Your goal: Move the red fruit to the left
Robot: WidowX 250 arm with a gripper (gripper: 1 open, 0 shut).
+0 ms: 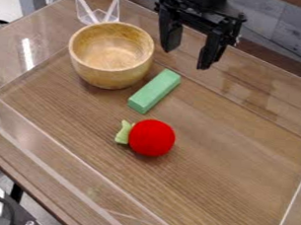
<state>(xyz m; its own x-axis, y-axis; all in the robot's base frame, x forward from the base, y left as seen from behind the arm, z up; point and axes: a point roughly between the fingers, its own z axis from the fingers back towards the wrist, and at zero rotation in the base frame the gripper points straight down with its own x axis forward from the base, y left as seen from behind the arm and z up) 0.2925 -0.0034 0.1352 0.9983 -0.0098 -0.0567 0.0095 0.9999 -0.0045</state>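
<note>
Bowl, block, fruit and raised jaws on a wooden bench (230, 141).
The wooden bowl (112, 55) sits left, the green block (155, 90) beside it, the red fruit (150, 137) nearer the front; the gripper (195, 44) hangs above, jaws spread, empty.

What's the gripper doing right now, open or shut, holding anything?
Gripper: open and empty, fingers spread, hanging above the table behind the green block; the red fruit lies untouched on the table.
</note>
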